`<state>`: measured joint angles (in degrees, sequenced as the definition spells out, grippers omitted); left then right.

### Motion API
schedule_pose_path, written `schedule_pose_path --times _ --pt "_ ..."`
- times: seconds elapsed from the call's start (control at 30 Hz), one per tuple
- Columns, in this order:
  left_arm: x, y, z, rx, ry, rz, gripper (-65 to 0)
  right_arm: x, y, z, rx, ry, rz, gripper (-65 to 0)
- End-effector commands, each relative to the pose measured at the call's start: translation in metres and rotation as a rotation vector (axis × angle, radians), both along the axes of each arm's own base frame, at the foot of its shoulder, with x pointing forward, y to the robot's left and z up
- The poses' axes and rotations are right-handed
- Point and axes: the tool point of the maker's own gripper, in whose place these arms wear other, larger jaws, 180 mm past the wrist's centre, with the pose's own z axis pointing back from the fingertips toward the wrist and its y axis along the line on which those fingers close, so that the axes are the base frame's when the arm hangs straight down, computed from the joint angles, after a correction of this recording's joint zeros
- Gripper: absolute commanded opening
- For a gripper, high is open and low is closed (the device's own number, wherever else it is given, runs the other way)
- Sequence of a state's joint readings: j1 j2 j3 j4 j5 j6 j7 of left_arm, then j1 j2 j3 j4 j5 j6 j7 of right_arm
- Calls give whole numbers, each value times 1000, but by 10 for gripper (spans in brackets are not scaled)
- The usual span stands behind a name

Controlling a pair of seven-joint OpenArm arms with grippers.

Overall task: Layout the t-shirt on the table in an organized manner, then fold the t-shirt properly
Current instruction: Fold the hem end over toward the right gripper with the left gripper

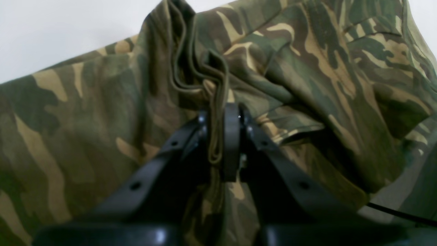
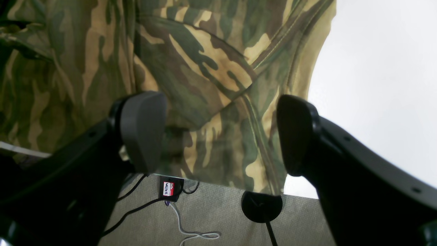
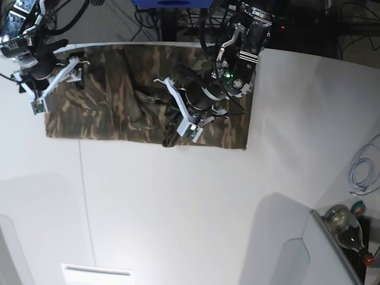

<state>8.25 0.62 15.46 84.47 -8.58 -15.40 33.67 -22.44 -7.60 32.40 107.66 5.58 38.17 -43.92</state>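
Observation:
The camouflage t-shirt (image 3: pixel 107 113) lies spread along the far edge of the white table (image 3: pixel 178 208), rumpled in its middle. My left gripper (image 3: pixel 172 104) sits over the shirt's right half. In the left wrist view this gripper (image 1: pixel 222 143) is shut on a bunched fold of the t-shirt (image 1: pixel 307 78), with an olive ribbed edge running up from the pinch. My right gripper (image 3: pixel 50 80) is at the shirt's left end. Its wrist view shows this gripper (image 2: pixel 220 131) open, with the fingers (image 2: pixel 143 130) wide apart over the cloth (image 2: pixel 205 68) near its edge.
A bottle (image 3: pixel 344 222) and a coiled pale cable (image 3: pixel 362 172) lie at the table's right side. A white slotted plate (image 3: pixel 98 274) sits at the near edge. Beyond the table's far edge, floor with cables and a small labelled box (image 2: pixel 170 188) shows.

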Motion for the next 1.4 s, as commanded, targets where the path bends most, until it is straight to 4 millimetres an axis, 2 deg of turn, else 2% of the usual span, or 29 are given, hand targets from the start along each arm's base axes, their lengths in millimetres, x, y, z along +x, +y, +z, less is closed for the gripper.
schedule_pose_path --times 0.0,0.27,0.4,0.5,0.6,0.7,0.87,0.93,0.97,1.03,1.07,1.13,1.17,1.27,1.37 --pt "10 -9 14 -43 -44 -1 -650 7 -1 9 -4 -41 7 -171" --pt "14 -13 18 -47 -53 -13 -650 10 -1 9 -3 -44 8 -170" --pt "6 -28 18 -46 -54 -67 -444 10 0 9 -3 -44 9 -170" --pt "-1 -38 19 -50 -53 -100 -324 10 0 9 -3 -44 9 -170" --pt "-2 -41 20 -59 -50 -105 -272 10 0 9 -3 -44 9 -171" --pt "-9 -52 24 -67 -59 -144 -265 10 0 9 -3 -44 9 -171" --pt "-36 -82 39 -50 -47 -294 -275 10 -1 9 -3 -44 8 -173" --pt "-35 -85 55 -59 -80 -301 -280 10 -1 9 -3 -44 8 -173" --pt "-31 -80 64 -59 -109 -288 -293 10 -1 9 -3 -44 8 -173" --pt "-21 -52 74 -46 -145 -220 -377 9 -2 9 -5 -42 5 -173" --pt "-13 -39 81 -40 -166 -179 -439 9 -2 9 -5 -42 5 -173" --pt "0 -3 77 -1 -165 -86 -612 8 -2 9 -5 -39 5 -173" --pt "5 10 74 16 -163 -52 -650 8 -2 9 -5 -39 5 -173" --pt "8 35 50 57 -102 6 -650 8 0 8 -2 -38 7 -174" --pt "3 43 25 104 -47 7 -650 8 1 8 0 -38 8 -174"
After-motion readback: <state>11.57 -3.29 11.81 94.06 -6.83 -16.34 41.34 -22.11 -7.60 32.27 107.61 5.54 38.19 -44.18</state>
